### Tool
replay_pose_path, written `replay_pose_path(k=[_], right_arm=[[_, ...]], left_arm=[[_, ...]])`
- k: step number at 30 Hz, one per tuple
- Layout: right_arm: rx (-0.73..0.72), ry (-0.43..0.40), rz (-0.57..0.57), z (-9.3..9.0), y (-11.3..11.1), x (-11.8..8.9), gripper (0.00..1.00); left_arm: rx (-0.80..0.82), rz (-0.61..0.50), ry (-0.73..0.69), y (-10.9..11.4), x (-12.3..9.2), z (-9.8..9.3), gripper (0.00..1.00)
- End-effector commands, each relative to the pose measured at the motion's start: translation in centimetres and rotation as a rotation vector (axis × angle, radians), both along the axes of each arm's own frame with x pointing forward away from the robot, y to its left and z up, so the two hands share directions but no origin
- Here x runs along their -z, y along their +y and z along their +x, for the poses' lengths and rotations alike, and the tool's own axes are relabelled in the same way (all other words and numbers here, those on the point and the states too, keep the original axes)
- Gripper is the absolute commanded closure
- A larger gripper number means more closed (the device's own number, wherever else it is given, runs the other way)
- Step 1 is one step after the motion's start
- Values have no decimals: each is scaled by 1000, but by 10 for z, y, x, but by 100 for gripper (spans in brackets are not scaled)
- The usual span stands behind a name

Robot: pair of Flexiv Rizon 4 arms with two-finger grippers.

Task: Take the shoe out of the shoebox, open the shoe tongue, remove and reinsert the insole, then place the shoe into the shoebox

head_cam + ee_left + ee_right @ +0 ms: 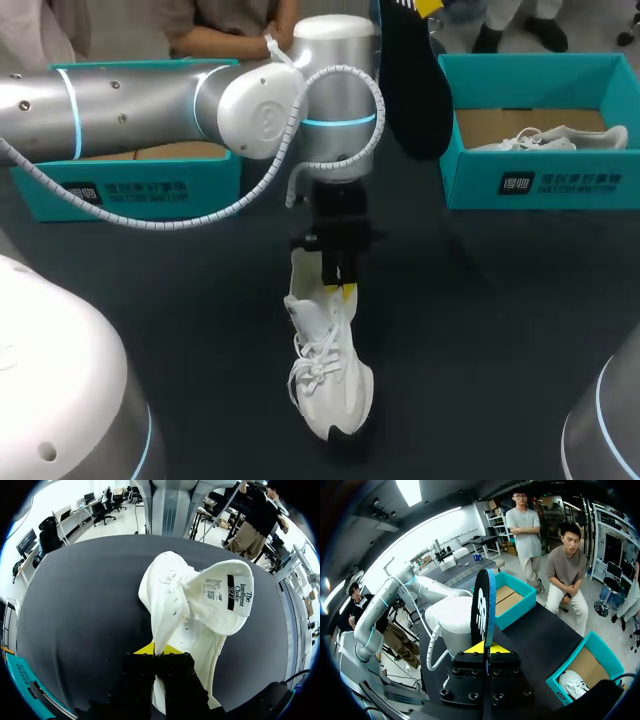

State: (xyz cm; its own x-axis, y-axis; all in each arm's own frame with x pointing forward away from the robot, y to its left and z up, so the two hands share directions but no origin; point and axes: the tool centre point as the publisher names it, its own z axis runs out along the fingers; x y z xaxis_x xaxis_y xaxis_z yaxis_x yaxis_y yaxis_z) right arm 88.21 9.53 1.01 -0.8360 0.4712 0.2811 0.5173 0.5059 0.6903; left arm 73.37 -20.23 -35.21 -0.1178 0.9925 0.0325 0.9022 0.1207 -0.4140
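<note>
While left gripper (340, 288) pinches the shoe (325, 370) at table (150, 300) centre, right gripper (484, 649), clamped on the insole (415, 90), should feed it toe-first.

White shoe (328, 375) at mid-table (500, 320), toe nearest, tongue (225, 597) folded open, collar gripped by the left pincer (343, 290); black insole (415, 90) held upright in the right pincer (484, 652); open teal shoebox (560, 185) far right, containing a second white shoe (545, 140).

shoe (328, 385) on table (500, 330), shoebox (545, 185) behind right
</note>
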Motion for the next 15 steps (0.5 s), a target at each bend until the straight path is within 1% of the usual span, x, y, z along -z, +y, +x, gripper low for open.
replay_pose_path(k=[1, 2, 3, 4, 5, 7, 8, 10, 11, 15], right_arm=[[1, 2, -3, 1, 1, 0, 100], [1, 2, -3, 1, 1, 0, 100], [1, 2, -3, 1, 1, 0, 100], [1, 2, -3, 1, 1, 0, 100], [1, 2, -3, 1, 1, 0, 100], [1, 2, -3, 1, 1, 0, 100], [1, 2, -3, 1, 1, 0, 100], [1, 2, -3, 1, 1, 0, 100], [1, 2, -3, 1, 1, 0, 100], [1, 2, -3, 1, 1, 0, 100]], left_arm=[[-8, -4, -13, -5, 5, 1, 100], [-9, -5, -14, -5, 5, 1, 98], [-7, -5, -12, -5, 5, 1, 88], [-7, -5, -12, -5, 5, 1, 80], [-10, -8, -18, -6, 6, 1, 62], [-11, -25, -14, -6, 6, 1, 55], [-14, -31, -16, -7, 6, 1, 44], [-26, -65, -19, -8, 6, 1, 13], [-28, -82, -14, -8, 4, 2, 0], [-52, -205, -16, -9, -4, 2, 0]])
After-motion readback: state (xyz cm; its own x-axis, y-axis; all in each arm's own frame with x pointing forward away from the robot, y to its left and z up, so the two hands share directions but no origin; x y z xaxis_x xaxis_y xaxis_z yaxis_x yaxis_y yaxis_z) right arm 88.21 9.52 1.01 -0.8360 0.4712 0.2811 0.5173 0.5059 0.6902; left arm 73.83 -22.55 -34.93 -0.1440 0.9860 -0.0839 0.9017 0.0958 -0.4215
